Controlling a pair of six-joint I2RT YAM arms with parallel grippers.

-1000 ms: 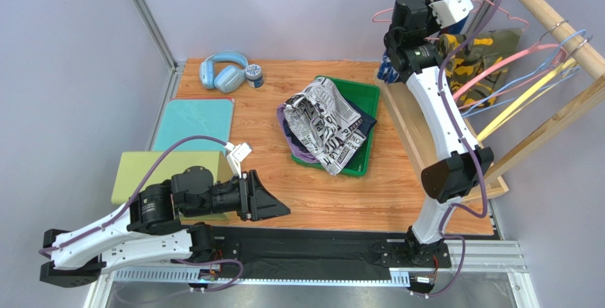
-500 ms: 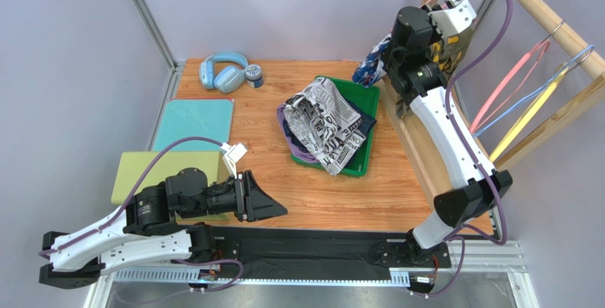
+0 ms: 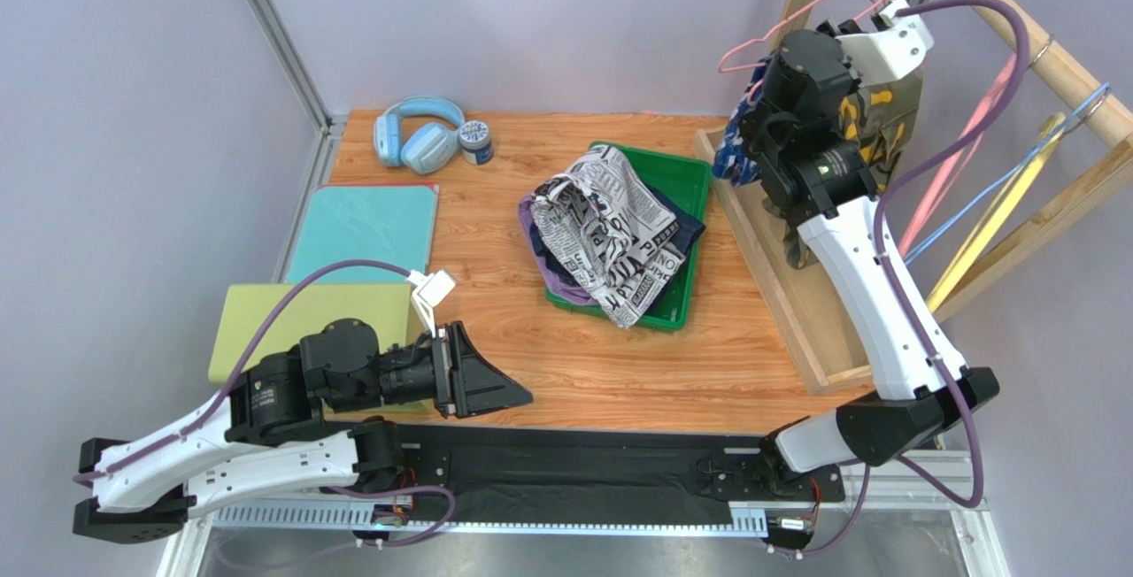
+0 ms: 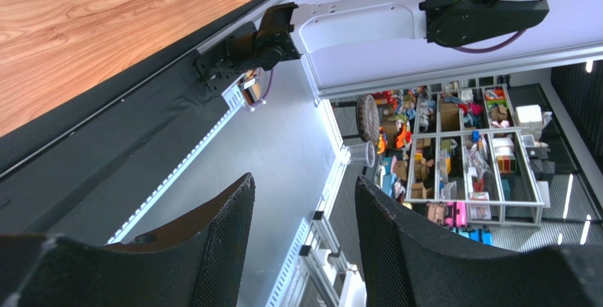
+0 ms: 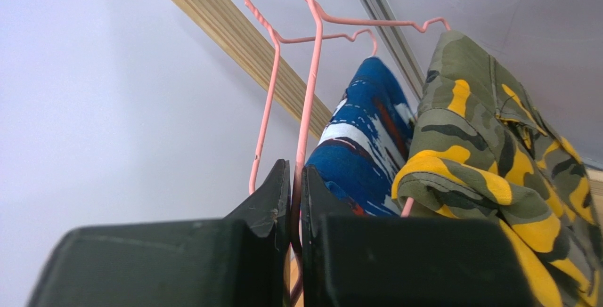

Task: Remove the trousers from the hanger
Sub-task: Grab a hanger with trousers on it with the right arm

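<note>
My right gripper point(image 3: 755, 97) is raised at the wooden rack and is shut on the wire of a pink hanger point(image 5: 306, 109), which also shows in the top view point(image 3: 745, 53). The blue-white-red print trousers point(image 5: 361, 144) hang on another pink hanger just right of my fingers, seen from above too point(image 3: 732, 152). The yellow-olive camouflage trousers point(image 5: 488, 151) hang beside them point(image 3: 884, 113). The newsprint trousers point(image 3: 605, 225) lie in the green tray point(image 3: 685, 172) over the purple pair point(image 3: 532, 225) and the denim pair point(image 3: 681, 225). My left gripper point(image 3: 499, 391) is open and empty, low at the table's front edge point(image 4: 301, 187).
Blue headphones point(image 3: 419, 132) and a small jar point(image 3: 476, 140) sit at the back left. A teal pad point(image 3: 366, 232) and an olive block point(image 3: 313, 318) lie left. Bare pink, blue and yellow hangers point(image 3: 984, 179) hang on the rack rod point(image 3: 1051, 53). The rack's wooden base point(image 3: 771, 259) borders the tray.
My right gripper swung the pink hanger and camouflage trousers left off the rack line, then back right and toward the front. Its elbow moved right and down. The left arm barely shifted.
</note>
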